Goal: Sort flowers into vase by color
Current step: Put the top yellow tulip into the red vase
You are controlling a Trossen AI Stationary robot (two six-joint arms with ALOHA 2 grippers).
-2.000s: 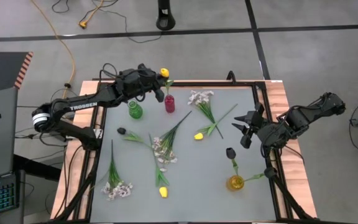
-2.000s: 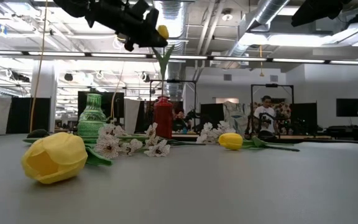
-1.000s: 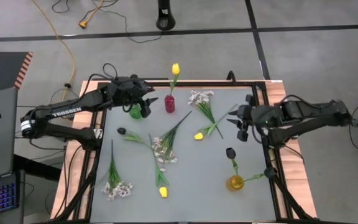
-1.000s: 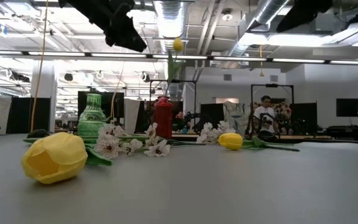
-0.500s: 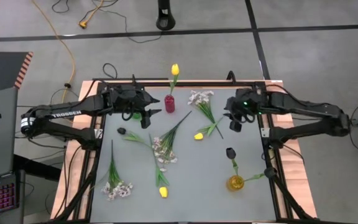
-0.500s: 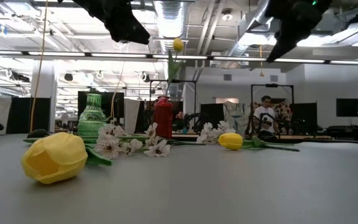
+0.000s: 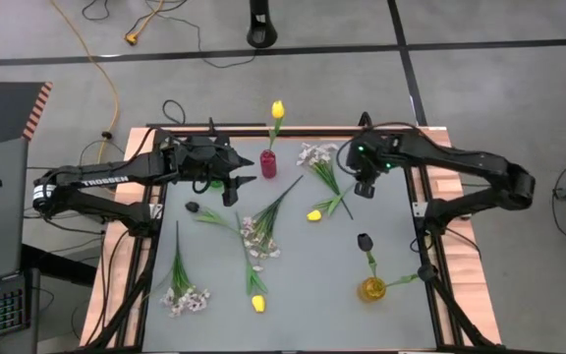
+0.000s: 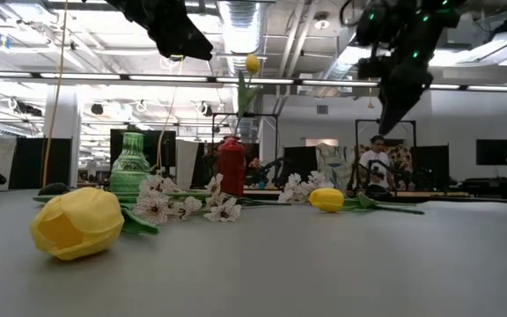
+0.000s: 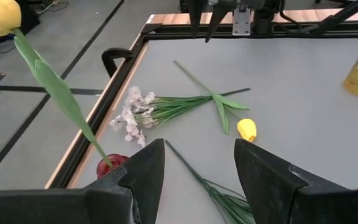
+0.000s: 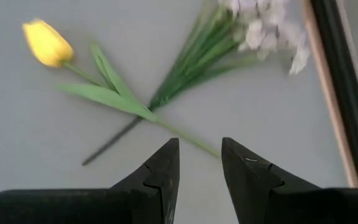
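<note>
A yellow tulip (image 7: 276, 110) stands with its stem in the red vase (image 7: 267, 164) at the far side. My left gripper (image 7: 235, 183) hangs open just left of that vase, over the green vase (image 8: 130, 163). My right gripper (image 7: 365, 190) is open and points steeply down above the green stems of a lying yellow tulip (image 10: 47, 43) and a white spray (image 10: 260, 25), touching neither. A dark tulip (image 7: 364, 241) stands in the yellow vase (image 7: 371, 288).
More flowers lie flat on the grey table: a dark tulip (image 7: 193, 207), two white sprays (image 7: 258, 236) (image 7: 185, 300) and a yellow tulip (image 7: 257, 303) near the front. A black frame (image 7: 416, 187) edges the table. A person (image 8: 377, 163) stands far behind.
My right gripper has swung from the table's right edge toward the left and far side, sinking and tipping to point more steeply down over the lying stems. My left gripper has drifted a little toward the near edge, away from the red vase. The left has opened; the right stays open.
</note>
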